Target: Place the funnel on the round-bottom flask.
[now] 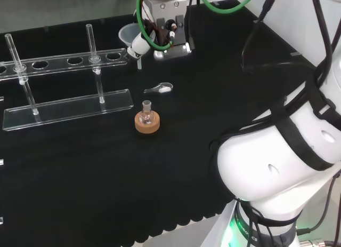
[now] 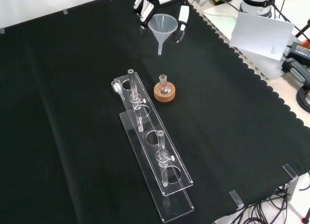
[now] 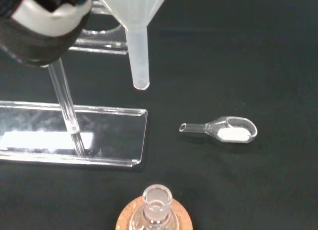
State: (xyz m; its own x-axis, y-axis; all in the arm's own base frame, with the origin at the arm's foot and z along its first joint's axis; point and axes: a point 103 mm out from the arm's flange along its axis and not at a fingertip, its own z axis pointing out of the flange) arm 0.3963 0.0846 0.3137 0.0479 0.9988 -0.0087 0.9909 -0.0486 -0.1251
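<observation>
Funnel (image 1: 129, 34) held up off the tabletop (image 1: 213, 108) in the head view, at the far edge beside the clear rack (image 1: 66, 63), pinched at its rim by the robot hand (image 1: 143, 42). Round-bottom flask (image 1: 147, 117) upright in a cork ring (image 1: 147, 124), well apart from the funnel, nearer the camera. Small glass scoop (image 1: 160, 88) lying between the two, holding a little white powder.

Front view: funnel (image 2: 162, 28) at the top, spout pointing down, clear of the cloth; robot hand (image 2: 181, 18) with fingers (image 2: 144, 11) curled on either side of the cone, gripping it. Flask (image 2: 164, 84) on its cork ring (image 2: 164, 92) below, just beside the far end of the rack (image 2: 150, 137).

Wrist view: funnel spout (image 3: 138, 61) hanging free above the cloth, flask neck (image 3: 157, 202) open and upright in the cork ring (image 3: 184, 222), scoop (image 3: 223, 129) off to one side, the rack's base plate (image 3: 74, 138) close by.
</observation>
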